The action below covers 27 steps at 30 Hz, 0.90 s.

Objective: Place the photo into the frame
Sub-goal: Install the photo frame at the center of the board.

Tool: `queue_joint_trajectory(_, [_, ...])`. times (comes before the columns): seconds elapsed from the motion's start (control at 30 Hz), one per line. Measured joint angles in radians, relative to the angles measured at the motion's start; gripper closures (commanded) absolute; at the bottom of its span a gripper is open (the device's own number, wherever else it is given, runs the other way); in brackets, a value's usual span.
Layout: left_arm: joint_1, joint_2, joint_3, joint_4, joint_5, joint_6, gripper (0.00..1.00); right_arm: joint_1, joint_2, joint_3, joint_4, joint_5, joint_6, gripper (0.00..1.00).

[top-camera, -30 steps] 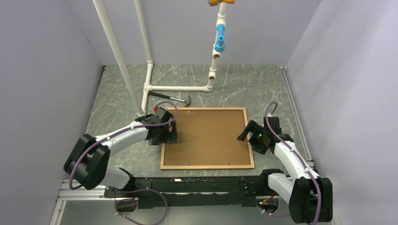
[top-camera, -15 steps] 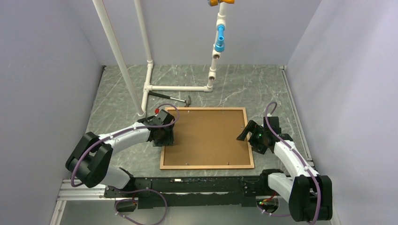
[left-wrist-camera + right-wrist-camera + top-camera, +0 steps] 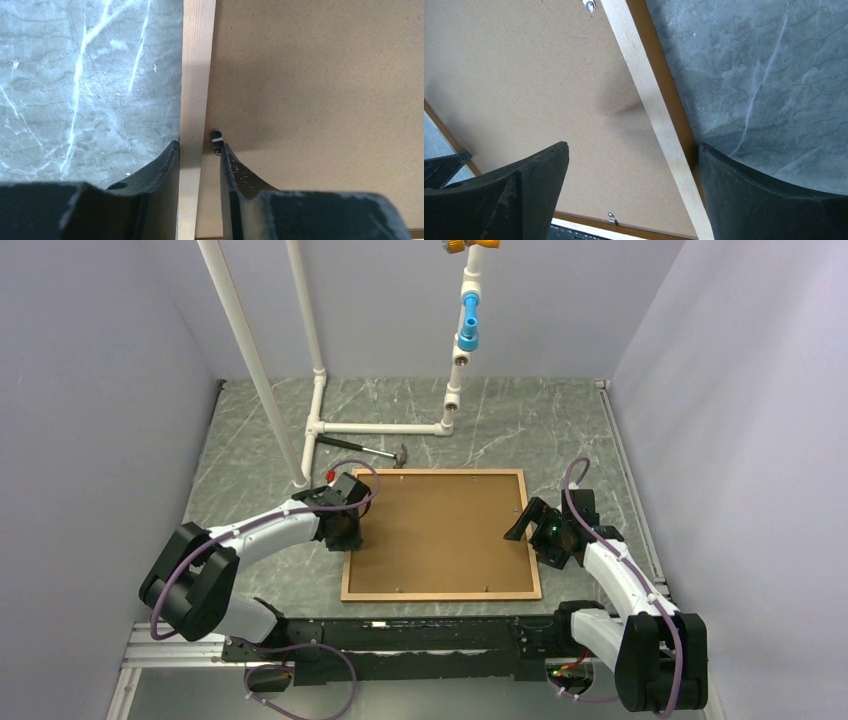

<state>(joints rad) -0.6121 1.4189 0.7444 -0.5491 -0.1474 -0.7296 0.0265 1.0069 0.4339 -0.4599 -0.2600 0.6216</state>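
Observation:
The frame point(image 3: 440, 594) lies face down on the marble table, a plain brown backing board point(image 3: 440, 530) filling it. The photo is hidden. My left gripper point(image 3: 350, 530) straddles the left rail point(image 3: 197, 75). Its jaws are narrow: one finger point(image 3: 165, 165) lies against the rail's outer edge. The other finger point(image 3: 235, 170) rests on the board point(image 3: 320, 100), a small gap off the rail, its tip touching a small black clip point(image 3: 216, 137). My right gripper point(image 3: 530, 525) stands wide open astride the right rail point(image 3: 649, 100), holding nothing.
A hammer point(image 3: 365, 452) lies just behind the frame's far left corner. White pipework point(image 3: 380, 428) runs across the table behind it, with an upright pipe and blue fitting point(image 3: 467, 325) above. Grey walls close both sides.
The left gripper's jaws have closed in from wide open to narrow over the frame's left rail. The right arm and the frame have not moved.

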Motion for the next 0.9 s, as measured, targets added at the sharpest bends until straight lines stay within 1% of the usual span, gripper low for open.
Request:
queue_joint_trajectory(0.13, [0.000,-0.003,0.001,-0.002,0.001,-0.001,1.00,0.000,0.000,0.000,0.000,0.000,-0.002,0.00])
queue_joint_trajectory(0.17, [0.000,-0.006,0.000,0.000,0.002,-0.001,0.98,0.000,0.000,0.000,0.000,-0.001,-0.002,0.00])
queue_joint_trajectory(0.2, [0.000,-0.012,-0.006,0.006,0.003,-0.001,0.88,0.000,0.000,0.000,0.000,-0.001,-0.002,0.00])
queue_joint_trajectory(0.23, [0.000,-0.020,-0.014,0.013,0.004,0.000,0.74,0.000,0.000,0.000,0.000,-0.001,-0.002,0.00])
queue_joint_trajectory(0.27, [0.000,-0.031,-0.024,0.024,0.004,0.000,0.58,0.000,0.000,0.000,0.000,-0.001,-0.002,0.00])
queue_joint_trajectory(0.3, [0.000,-0.039,-0.032,0.033,0.004,0.000,0.44,0.000,0.000,0.000,0.000,-0.001,-0.002,0.00])
queue_joint_trajectory(0.33, [0.000,-0.046,-0.039,0.040,0.004,0.001,0.35,0.000,0.000,0.000,0.000,-0.002,-0.004,0.00])
queue_joint_trajectory(0.37, [0.000,-0.048,-0.042,0.041,0.003,0.006,0.31,0.000,0.000,0.000,0.000,-0.002,-0.004,0.00])
queue_joint_trajectory(0.4, [0.000,-0.049,-0.047,0.054,0.005,0.001,0.30,0.000,0.000,0.000,0.000,-0.002,-0.005,0.00])
queue_joint_trajectory(0.47, [0.000,-0.040,-0.047,0.068,0.011,-0.009,0.30,0.000,0.001,0.000,0.001,-0.003,-0.006,0.00])
queue_joint_trajectory(0.53, [0.000,-0.032,-0.044,0.072,0.014,-0.016,0.33,0.000,0.002,0.000,0.001,-0.004,-0.008,0.00])
queue_joint_trajectory(0.63, [0.000,-0.009,-0.024,0.066,0.018,-0.029,0.42,0.000,0.003,0.000,0.001,-0.004,-0.010,0.00])
queue_joint_trajectory(0.73, [-0.001,0.007,-0.008,0.051,0.014,-0.043,0.57,-0.001,0.004,0.000,0.002,-0.007,-0.012,0.00])
queue_joint_trajectory(0.83, [0.008,0.008,-0.001,0.025,0.000,-0.055,0.80,-0.002,0.005,0.000,0.003,-0.009,-0.012,0.00])
queue_joint_trajectory(0.9, [0.012,0.007,0.004,0.003,-0.024,-0.056,0.92,-0.004,0.007,0.001,0.003,-0.011,-0.012,0.00])
